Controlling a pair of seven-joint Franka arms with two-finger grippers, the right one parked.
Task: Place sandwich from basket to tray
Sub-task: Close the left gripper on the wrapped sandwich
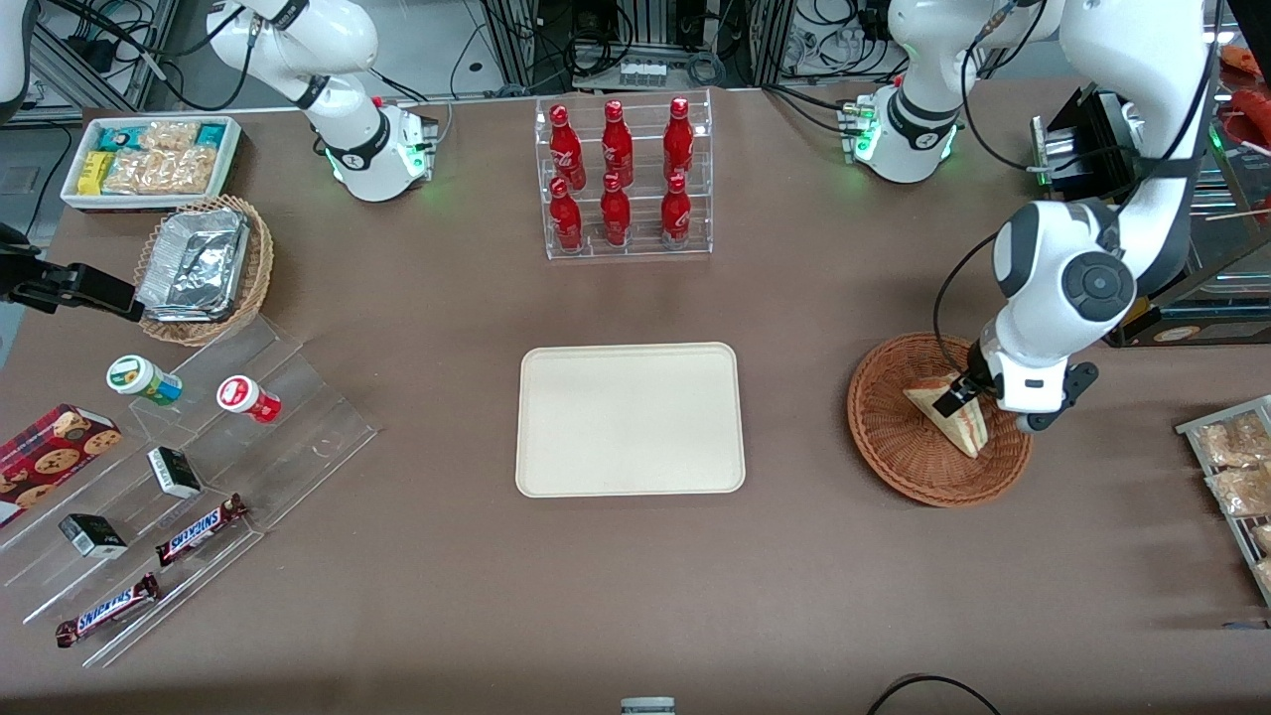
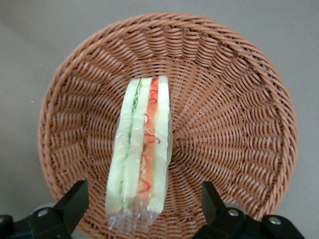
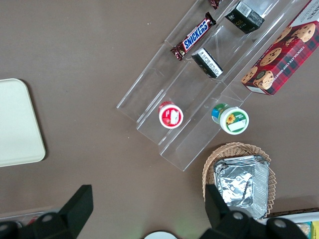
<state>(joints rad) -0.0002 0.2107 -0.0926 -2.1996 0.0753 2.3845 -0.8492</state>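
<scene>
Pretty clearly a robotics lab: arm bases (image 1: pixel 375 159) bolted to a brown table (image 1: pixel 447 556), cables and equipment racks (image 1: pixel 645 40) along the back.

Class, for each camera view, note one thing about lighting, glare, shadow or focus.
Front view: even overhead light, glare on the foil containers. Left wrist view: the sandwich in the basket is sharp, its wrap glinting; the gripper over it, jaws open, is dark and soft. Right wrist view: reflections streak the clear stepped stand.

Wrist camera close above basket (image 2: pixel 239 74)
</scene>
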